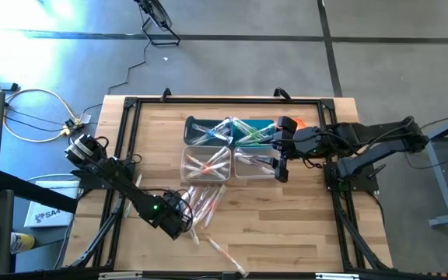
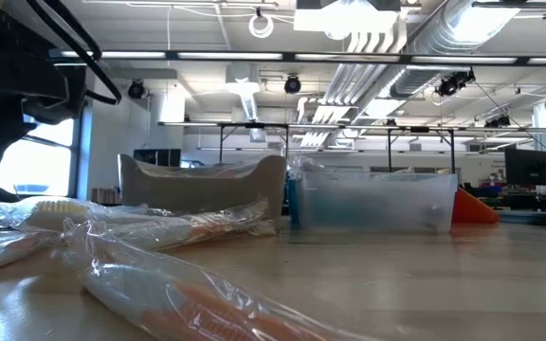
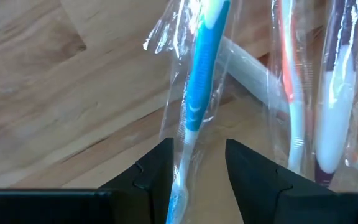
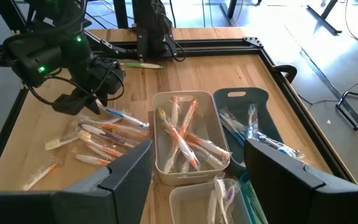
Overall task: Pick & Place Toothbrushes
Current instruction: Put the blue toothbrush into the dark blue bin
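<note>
Two arms over a wooden tabletop (image 1: pixel 286 225) during toothbrush sorting. A loose heap of wrapped toothbrushes (image 1: pixel 204 204) lies on the wood just in front of four small bins (image 1: pixel 232 148), which already hold sorted brushes: orange-handled ones in one clear bin (image 4: pixel 185 140), blue ones in the dark bin (image 4: pixel 253 124) beside it.

The left end effector (image 3: pixel 196 180) is lowered onto the edge of the heap, fingers parted narrowly, straddling the thin neck of a blue-handled toothbrush (image 3: pixel 201 81); whether the pads already press on it cannot be told. The left arm reaches in diagonally from the left edge, wrist pitched down at the pile.

The right end effector (image 1: pixel 280 162) hovers above the bins, fingers spread wide and empty, its arm stretched in from the right edge.

Handling, by judgement: each brush is light and stiff, but the clear wrapper is slick and crinkly, so it may slide or drag a neighbouring wrapper along. A hold across the handle, where the wrapper lies tight, looks safer than one on the loose film at either end.
</note>
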